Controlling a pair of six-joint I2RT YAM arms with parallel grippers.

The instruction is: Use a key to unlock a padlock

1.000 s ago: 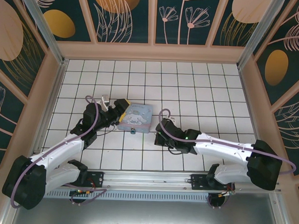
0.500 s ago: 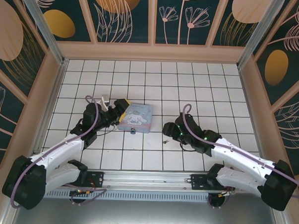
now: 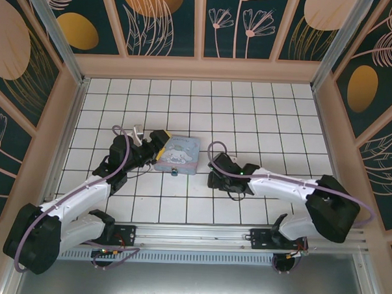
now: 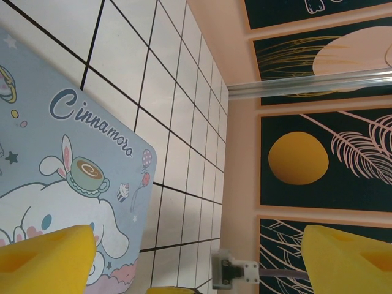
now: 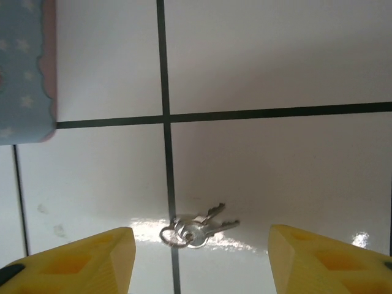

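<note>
Two arms bent low over tiled worktop [image 3: 249, 110]. Right jaws open, empty, above the key [image 5: 197, 231] lying flat, arm angled inward. Left jaws spread wide at tin box [image 3: 181, 151]; padlock [image 3: 173, 171] just beside its near edge.

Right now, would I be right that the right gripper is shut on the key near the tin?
Not quite: the right gripper is open, its jaws either side of the key, which lies free on the tile near the tin. The right wrist view shows it.
</note>
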